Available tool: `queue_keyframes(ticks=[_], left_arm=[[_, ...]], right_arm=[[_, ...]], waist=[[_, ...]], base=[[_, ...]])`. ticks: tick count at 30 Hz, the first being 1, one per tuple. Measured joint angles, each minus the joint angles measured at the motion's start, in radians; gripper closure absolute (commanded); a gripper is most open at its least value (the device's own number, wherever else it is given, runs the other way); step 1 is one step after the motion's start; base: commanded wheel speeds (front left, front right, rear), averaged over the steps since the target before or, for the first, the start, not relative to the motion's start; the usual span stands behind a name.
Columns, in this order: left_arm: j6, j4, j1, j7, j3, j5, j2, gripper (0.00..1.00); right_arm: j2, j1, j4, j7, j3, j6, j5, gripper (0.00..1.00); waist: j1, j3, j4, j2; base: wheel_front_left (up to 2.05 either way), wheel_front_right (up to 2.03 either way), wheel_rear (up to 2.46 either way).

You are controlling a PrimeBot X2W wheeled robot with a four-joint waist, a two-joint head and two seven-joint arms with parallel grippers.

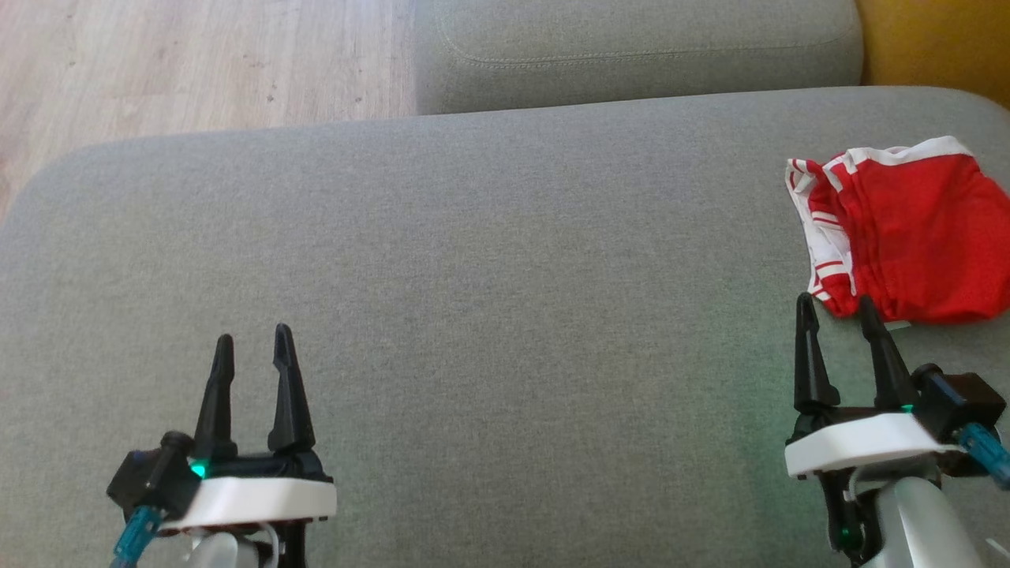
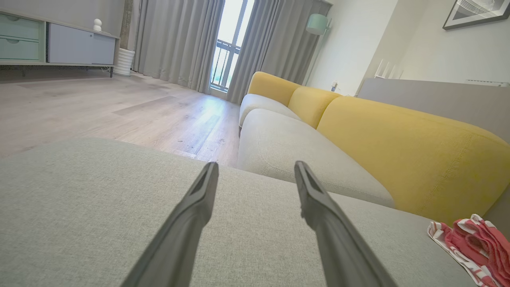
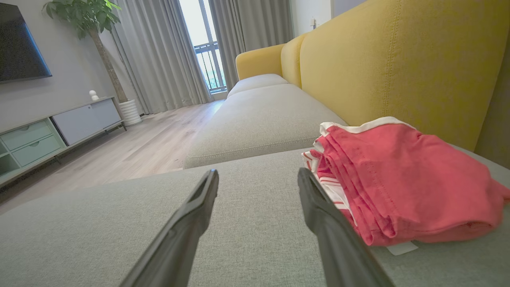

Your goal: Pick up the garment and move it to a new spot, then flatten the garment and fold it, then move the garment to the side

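Note:
The garment (image 1: 907,233) is a red piece with white trim and red-and-white striped edging, folded into a loose bundle at the right side of the grey sofa seat (image 1: 489,260). It also lies at the lower right in the left wrist view (image 2: 474,243) and fills the right half of the right wrist view (image 3: 402,183). My right gripper (image 1: 838,309) stands open just in front of the garment's near left corner, with nothing between its fingers (image 3: 326,223). Far to the left over bare cushion, my left gripper (image 1: 254,343) is open and empty.
A second grey seat cushion (image 1: 631,47) adjoins the far edge, with yellow backrests (image 3: 390,59) along the right. Wooden floor (image 1: 181,63) lies beyond the seat's far left corner. A media cabinet (image 3: 59,127), a potted plant and curtains stand across the room.

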Motion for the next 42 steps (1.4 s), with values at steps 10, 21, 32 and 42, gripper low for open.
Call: queue_keyframes(ticks=[10, 21, 32, 42], left_arm=[[-0.001, -0.012, 0.0, 0.0, 0.005, -0.002, 0.0, 0.0], [-0.001, 0.059, 0.032, 0.001, 0.014, -0.033, -0.002, 1.0], [-0.002, 0.074, 0.055, 0.028, 0.018, -0.122, -0.003, 1.0], [-0.004, 0.074, 0.054, 0.057, 0.027, -0.215, -0.003, 1.0]], right_arm=[[0.0, -0.001, 0.004, -0.001, 0.005, 0.0, 0.003, 0.0], [0.002, 0.032, 0.085, 0.001, 0.022, 0.0, 0.003, 1.0], [0.003, 0.058, 0.095, 0.029, 0.017, 0.0, 0.105, 1.0], [0.003, 0.058, 0.084, 0.055, 0.008, 0.0, 0.217, 1.0]], waist=[[0.0, 0.002, 0.003, 0.0], [0.0, 0.002, 0.005, 0.0], [0.0, -0.002, 0.003, 0.0], [0.0, -0.005, 0.0, 0.0]], base=[[0.0, 0.0, 0.0], [0.0, 0.0, 0.0], [0.0, 0.0, 0.0], [0.0, 0.0, 0.0]])
